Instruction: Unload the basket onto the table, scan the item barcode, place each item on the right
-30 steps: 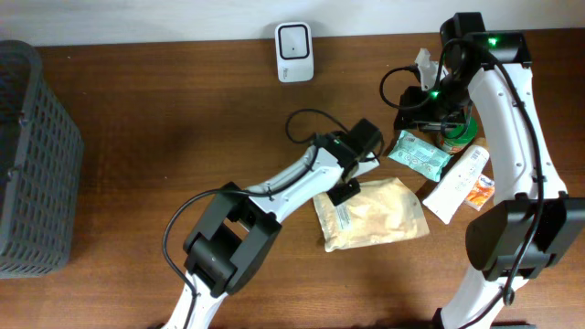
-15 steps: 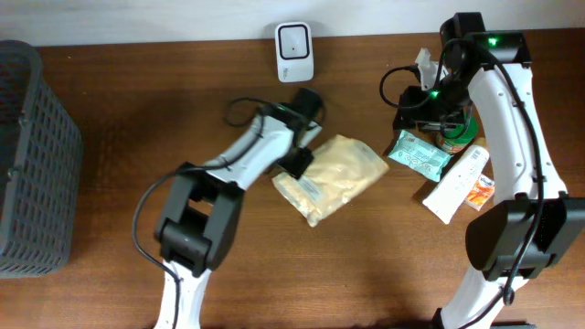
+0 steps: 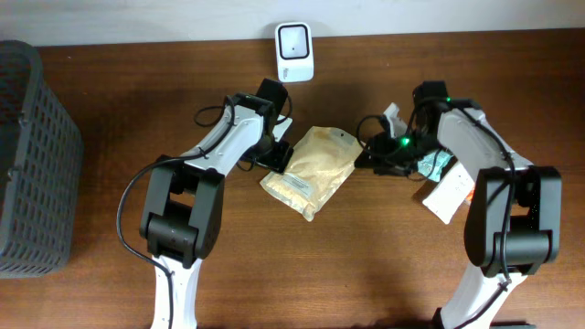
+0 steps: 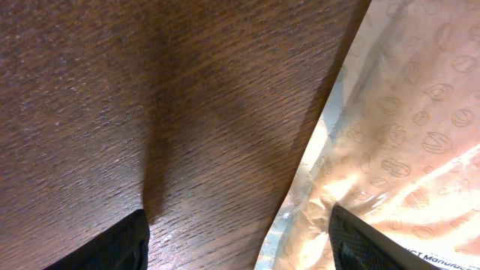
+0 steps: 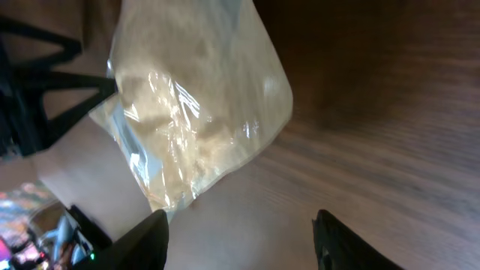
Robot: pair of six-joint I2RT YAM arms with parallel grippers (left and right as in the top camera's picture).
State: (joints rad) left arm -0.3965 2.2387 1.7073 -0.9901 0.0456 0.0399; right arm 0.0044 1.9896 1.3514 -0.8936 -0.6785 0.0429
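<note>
Jaws on both sides stand released: left jaws straddle the pouch (image 3: 311, 169) at its 9 o'clock edge, right jaws hover empty at 3 o'clock. It lies flat on the bench (image 3: 119, 110), scanner (image 3: 295, 39) at 12 o'clock, well apart; the scan itself seems not yet done.

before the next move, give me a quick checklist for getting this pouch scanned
1. Left gripper open: ok, jaws spread over the beige pouch's edge.
2. Right gripper open and empty: ok, only table shows between its jaws.
3. Pouch gripped: not ok, it lies flat on the table and neither gripper is closed on it.
4. Pouch in front of the scanner: not ok, it lies apart from it.
5. Barcode facing the scanner: cannot tell. A white label faces up, but its print is too small to read.
</note>
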